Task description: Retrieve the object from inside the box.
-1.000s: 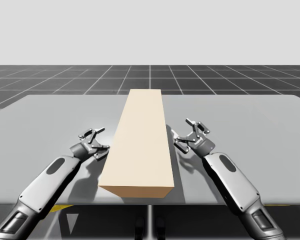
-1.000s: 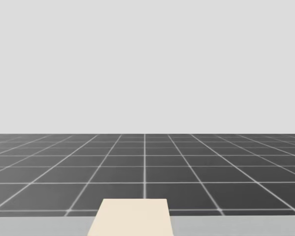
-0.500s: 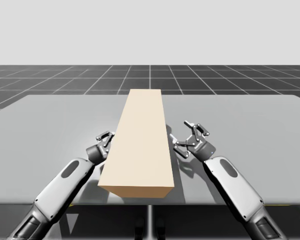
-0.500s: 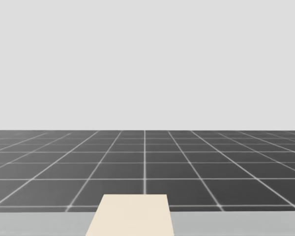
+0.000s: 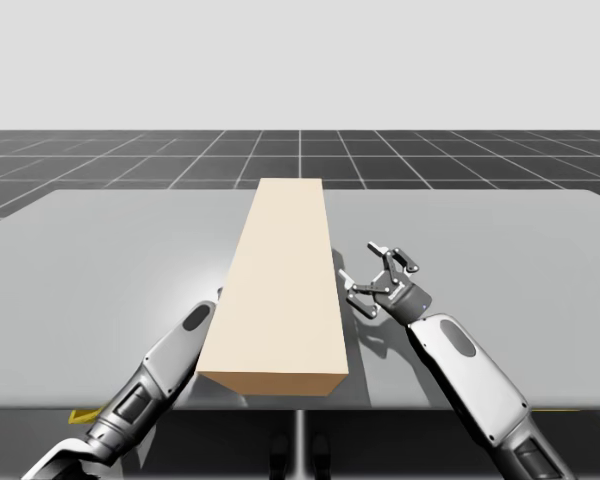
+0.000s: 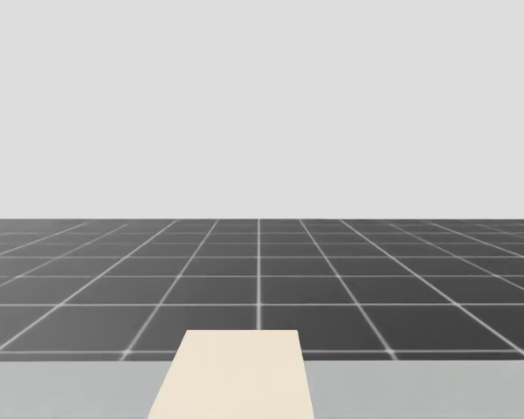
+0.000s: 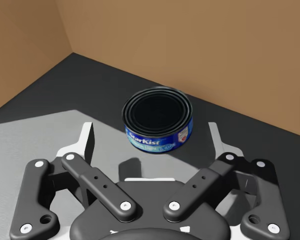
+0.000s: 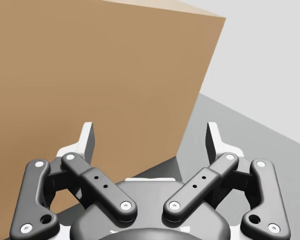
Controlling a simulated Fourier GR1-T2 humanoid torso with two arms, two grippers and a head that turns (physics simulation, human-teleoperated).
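A long tan box (image 5: 280, 290) lies lengthwise in the middle of the grey table (image 5: 110, 260). In the left wrist view a short round blue can (image 7: 159, 120) with a dark top stands on the dark floor inside the box, just ahead of my left gripper (image 7: 151, 137), which is open with its fingers on either side of the can and apart from it. In the high view my left forearm (image 5: 170, 360) reaches the box's open left side, and the box's top hides the hand. My right gripper (image 5: 367, 274) is open beside the box's right wall (image 8: 90, 75), not touching it.
The table's near edge (image 5: 430, 408) runs under both forearms. Bare table surface lies to the left and right of the box (image 6: 236, 375). Behind the table is a dark tiled floor (image 6: 262, 279).
My left arm has swung in toward the box and its gripper has gone inside, hidden in the high view. The right gripper has barely moved. My head has turned slightly downward.
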